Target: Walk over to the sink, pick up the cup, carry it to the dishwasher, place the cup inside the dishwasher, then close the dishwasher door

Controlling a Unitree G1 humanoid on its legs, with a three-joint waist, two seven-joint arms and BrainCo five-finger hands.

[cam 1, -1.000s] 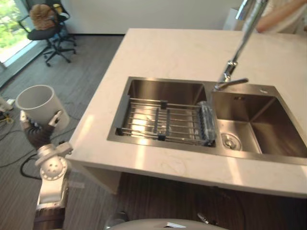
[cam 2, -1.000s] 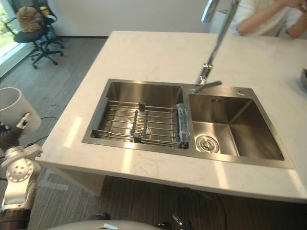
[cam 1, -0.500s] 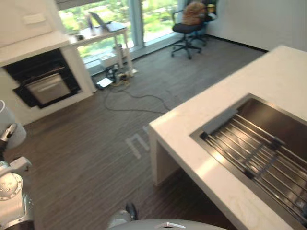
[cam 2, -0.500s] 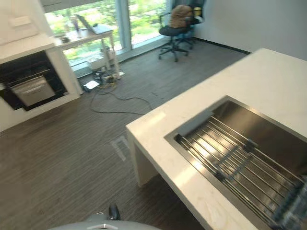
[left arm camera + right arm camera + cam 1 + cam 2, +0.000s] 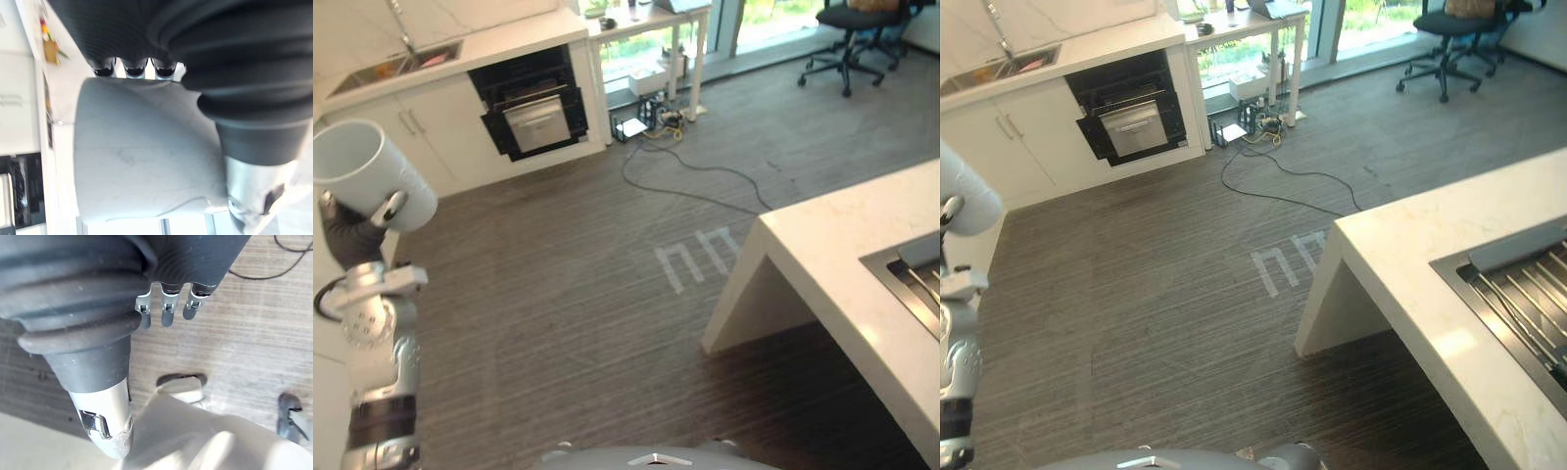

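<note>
A white cup is held up at the left, my left hand shut on it from below. In the left wrist view the cup's wall lies against the palm, with dark fingertips curled over its far side. The dishwasher is a dark opening with a silver front panel, set in the white cabinets across the room. My right hand hangs over the wooden floor, its fingers relaxed and holding nothing.
The island counter with its sink rack stands at the right. A black cable lies on the floor near a small table. An office chair stands at the far right. Open floor stretches between the island and the cabinets.
The camera has swung left, away from the sink, so the floor and the far cabinets with the dishwasher have come into view. The cup stays in my left hand.
</note>
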